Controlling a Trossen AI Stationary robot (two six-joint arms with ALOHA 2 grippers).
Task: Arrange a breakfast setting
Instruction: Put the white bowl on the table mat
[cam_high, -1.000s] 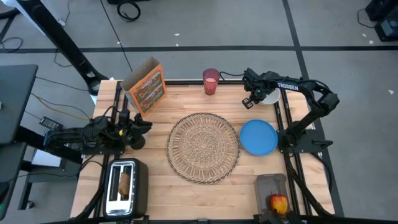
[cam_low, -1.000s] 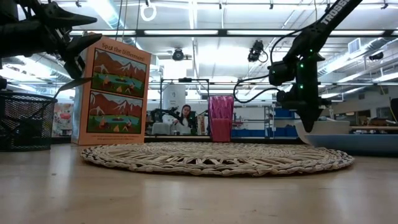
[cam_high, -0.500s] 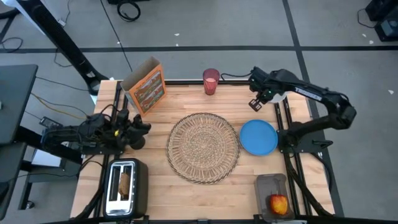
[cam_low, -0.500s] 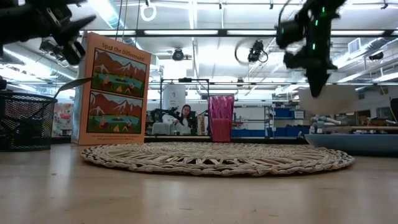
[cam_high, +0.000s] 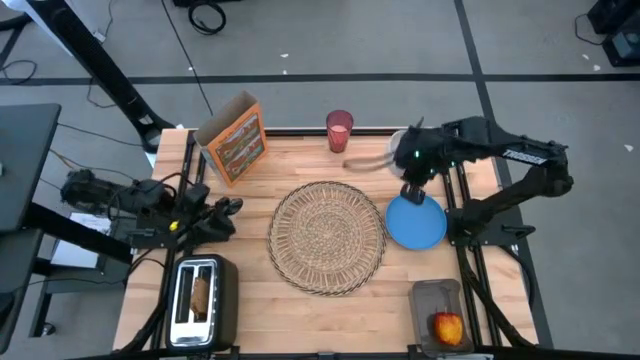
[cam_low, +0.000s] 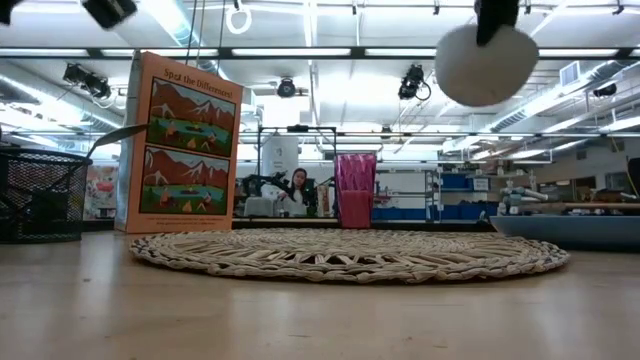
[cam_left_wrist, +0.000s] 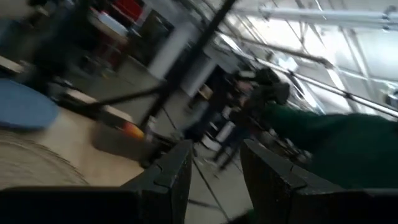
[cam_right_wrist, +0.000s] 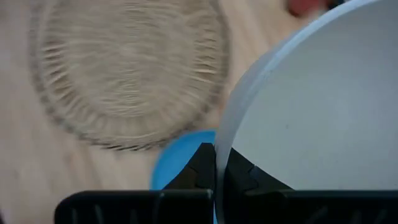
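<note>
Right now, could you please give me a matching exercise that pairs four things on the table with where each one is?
Things:
1. bowl
2. apple
3. toast
4. plate

Places:
A. in the toaster
B. flat on the table, right of the placemat
C. held in the air by the right gripper
D. in a dark tray at the near right corner

Pairs: 1-C, 2-D, 3-A, 4-B
</note>
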